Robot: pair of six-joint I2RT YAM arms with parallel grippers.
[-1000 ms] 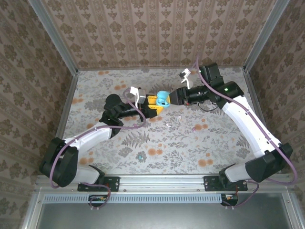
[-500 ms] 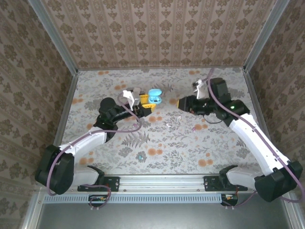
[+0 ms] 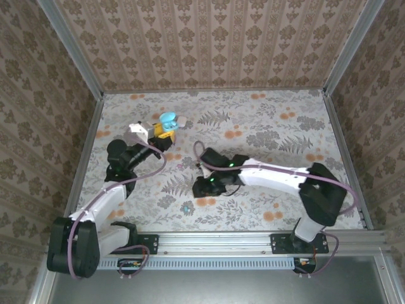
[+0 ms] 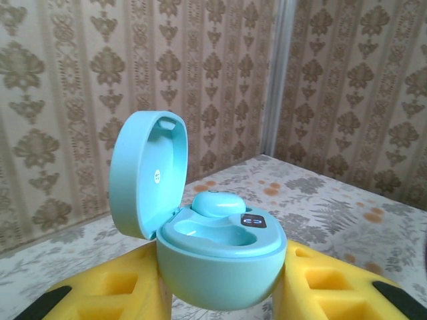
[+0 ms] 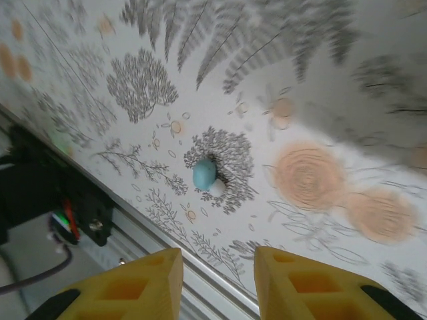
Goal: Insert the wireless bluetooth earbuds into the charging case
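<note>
My left gripper (image 3: 158, 132) clamps the open teal charging case (image 4: 220, 267), one earbud (image 4: 217, 202) seated inside. My right gripper (image 5: 217, 280) hangs part-open and empty near a loose teal earbud (image 5: 204, 173) on the bench (image 5: 320, 100).

Place: was a robot test cell in a lab;
Walls: wallpapered panels (image 3: 209, 44) stood between aluminium posts (image 3: 71, 47);
Base: floral table (image 3: 266, 120) met a metal mounting rail (image 3: 215, 240)
</note>
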